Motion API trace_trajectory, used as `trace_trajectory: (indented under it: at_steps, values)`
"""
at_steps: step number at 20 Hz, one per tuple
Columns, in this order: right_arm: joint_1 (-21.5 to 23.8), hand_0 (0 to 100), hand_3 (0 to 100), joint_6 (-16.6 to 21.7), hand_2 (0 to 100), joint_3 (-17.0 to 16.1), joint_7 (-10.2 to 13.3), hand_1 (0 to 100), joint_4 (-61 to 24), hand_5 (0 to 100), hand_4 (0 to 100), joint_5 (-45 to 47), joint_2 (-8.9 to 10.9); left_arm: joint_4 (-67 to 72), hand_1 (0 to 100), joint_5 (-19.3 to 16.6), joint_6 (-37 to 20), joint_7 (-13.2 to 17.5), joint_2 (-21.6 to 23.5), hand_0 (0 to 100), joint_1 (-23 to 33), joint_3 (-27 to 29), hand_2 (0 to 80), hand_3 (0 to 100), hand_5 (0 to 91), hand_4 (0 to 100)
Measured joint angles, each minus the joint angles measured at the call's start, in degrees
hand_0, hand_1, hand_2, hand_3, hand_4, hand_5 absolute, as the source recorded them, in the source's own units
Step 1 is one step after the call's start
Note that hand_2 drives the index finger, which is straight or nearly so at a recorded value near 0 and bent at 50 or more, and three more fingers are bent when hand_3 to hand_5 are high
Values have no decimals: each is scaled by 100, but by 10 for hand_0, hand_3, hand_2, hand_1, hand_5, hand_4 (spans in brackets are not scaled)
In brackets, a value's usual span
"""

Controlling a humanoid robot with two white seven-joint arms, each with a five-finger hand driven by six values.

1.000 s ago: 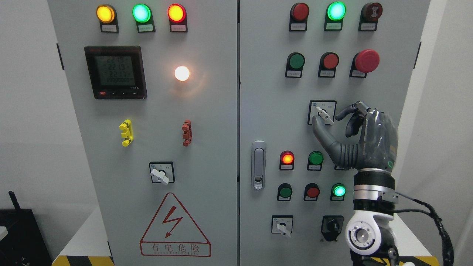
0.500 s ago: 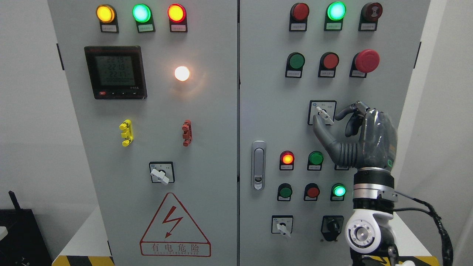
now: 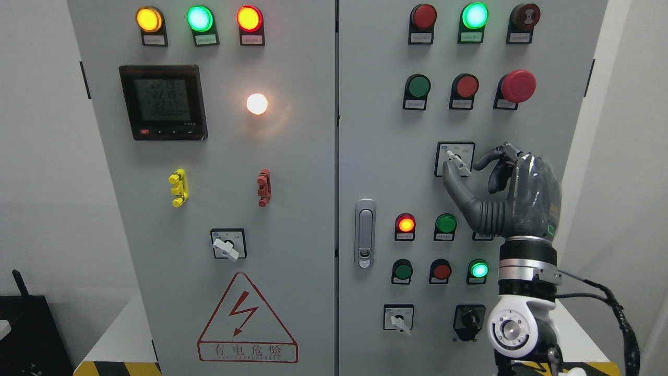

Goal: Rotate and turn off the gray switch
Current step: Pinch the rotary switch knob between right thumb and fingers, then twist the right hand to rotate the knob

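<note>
The gray rotary switch sits on its white label plate on the right cabinet door, its knob pointing up-left. My right hand is raised in front of it, arm coming up from the lower right. The thumb presses the knob from the lower left and the index fingertip from the right, pinching it. The other fingers curl behind. The left hand is out of view.
A red mushroom stop button is above the hand. Lit and unlit round buttons lie just below the thumb. Other rotary switches and the door handle sit lower on the panel.
The thumb has edged slightly up and right against the knob. The knob's angle and the rest of the arm look almost unchanged.
</note>
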State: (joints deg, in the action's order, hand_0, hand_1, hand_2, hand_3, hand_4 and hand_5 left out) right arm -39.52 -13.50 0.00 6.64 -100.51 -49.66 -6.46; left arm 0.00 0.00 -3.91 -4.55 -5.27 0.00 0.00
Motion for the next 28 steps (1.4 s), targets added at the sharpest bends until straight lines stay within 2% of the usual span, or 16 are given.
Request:
trace_trajectory:
  at_steps: [28]
  values:
    - [-27,116,996,-80,641,229,61,457,10,1000,969,-32,-17,0,389,0,11,3,0,120,0,0,0,0,0,0]
